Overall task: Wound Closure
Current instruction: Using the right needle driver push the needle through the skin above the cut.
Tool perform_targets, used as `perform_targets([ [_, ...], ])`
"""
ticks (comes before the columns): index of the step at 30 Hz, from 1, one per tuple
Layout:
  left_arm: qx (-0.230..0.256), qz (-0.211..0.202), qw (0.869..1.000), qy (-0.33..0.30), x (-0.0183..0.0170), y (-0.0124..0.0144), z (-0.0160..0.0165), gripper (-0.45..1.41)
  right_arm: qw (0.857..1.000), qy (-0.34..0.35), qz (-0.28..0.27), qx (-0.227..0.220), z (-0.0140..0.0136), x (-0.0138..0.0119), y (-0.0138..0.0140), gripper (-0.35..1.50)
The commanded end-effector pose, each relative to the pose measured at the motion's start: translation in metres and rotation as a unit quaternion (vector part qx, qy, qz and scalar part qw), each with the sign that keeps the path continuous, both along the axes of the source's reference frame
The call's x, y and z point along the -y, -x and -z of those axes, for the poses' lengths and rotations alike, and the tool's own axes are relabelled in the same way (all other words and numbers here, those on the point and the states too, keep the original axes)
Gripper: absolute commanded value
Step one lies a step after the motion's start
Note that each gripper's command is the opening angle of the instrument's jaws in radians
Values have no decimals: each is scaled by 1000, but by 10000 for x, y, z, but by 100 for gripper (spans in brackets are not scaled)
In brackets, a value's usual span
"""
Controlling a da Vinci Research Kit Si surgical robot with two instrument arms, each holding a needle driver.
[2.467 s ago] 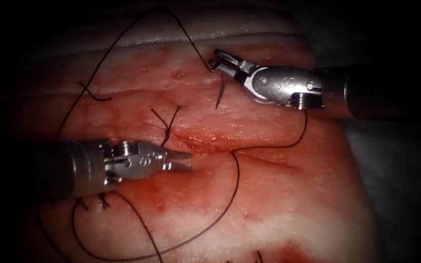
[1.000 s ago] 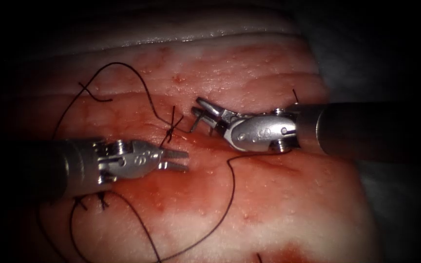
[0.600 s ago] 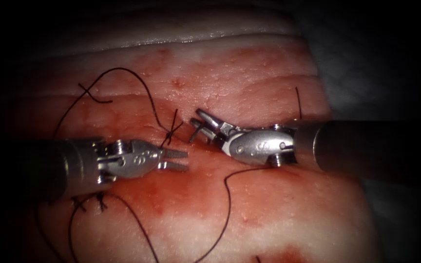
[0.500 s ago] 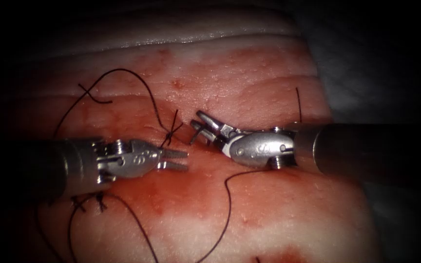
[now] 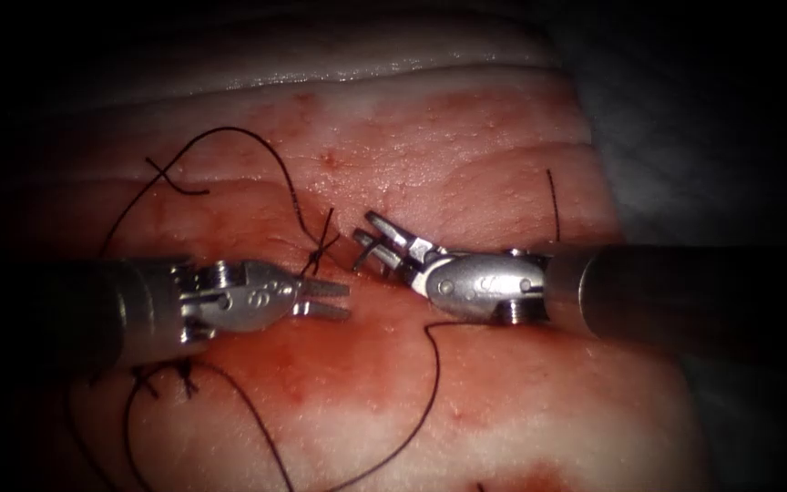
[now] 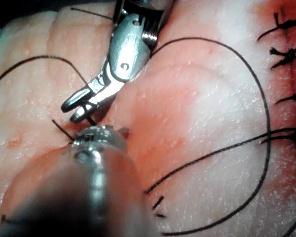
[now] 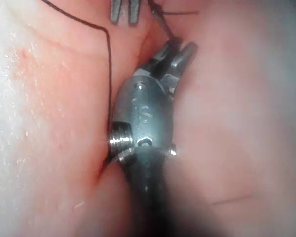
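My right tool [image 5: 366,240] reaches in from the right and is shut on the curved needle [image 5: 361,258]. Only a short dark stretch of the needle shows under the jaws. Its end meets the tissue [image 5: 466,155] at the cut, just right of a knotted stitch [image 5: 321,242]; I cannot tell how deep it sits. The same tool [image 6: 78,109] lies low over the tissue in the left wrist view, and its jaws [image 7: 176,53] grip a dark piece in the right wrist view. My left tool [image 5: 328,299] hovers with its jaws just below the knot, open and holding nothing. Thread [image 5: 434,374] trails from the right tool in a long loop.
Another thread loop [image 5: 229,132] arcs up from the knot and off to the left. A loose cut end [image 5: 179,182] lies at the upper left. Earlier stitches [image 5: 166,381] sit below the left tool's shaft. Red fluid [image 5: 321,364] wets the tissue around the cut.
The right tool carried the needle down from the upper tissue to the cut beside the knot, dragging the thread loop lower. In the last half second it edged slightly left. The left tool stayed put.
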State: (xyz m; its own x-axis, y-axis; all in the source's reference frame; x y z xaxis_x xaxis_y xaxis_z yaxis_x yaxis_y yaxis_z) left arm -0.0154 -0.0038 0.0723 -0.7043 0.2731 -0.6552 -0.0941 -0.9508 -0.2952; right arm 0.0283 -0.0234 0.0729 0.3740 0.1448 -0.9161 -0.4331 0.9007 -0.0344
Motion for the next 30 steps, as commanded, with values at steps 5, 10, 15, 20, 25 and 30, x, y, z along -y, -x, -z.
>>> perform_targets([
  [5, 1, 0, 1000, 1, -2, 4, -5, -13, 999, -28, 16, 12, -14, 8, -10, -35],
  [10, 1, -1, 1000, 1, -1, 3, -4, -13, 998, -53, 22, 20, -14, 11, -8, -35],
  [15, 0, 0, 1000, 1, -1, 4, -4, -13, 999, -38, -5, -11, -7, 5, -7, -35],
  [20, -1, 2, 1000, 2, 0, 9, -5, -15, 997, -43, -38, -42, 18, -28, -12, -35],
  [25, 1, 0, 1000, 1, 4, 12, -9, -15, 994, -57, -66, -70, 41, -68, -13, -35],
  [30, 2, 0, 1000, 2, 6, 14, -9, -13, 986, -95, -93, -98, 53, -96, -8, -35],
])
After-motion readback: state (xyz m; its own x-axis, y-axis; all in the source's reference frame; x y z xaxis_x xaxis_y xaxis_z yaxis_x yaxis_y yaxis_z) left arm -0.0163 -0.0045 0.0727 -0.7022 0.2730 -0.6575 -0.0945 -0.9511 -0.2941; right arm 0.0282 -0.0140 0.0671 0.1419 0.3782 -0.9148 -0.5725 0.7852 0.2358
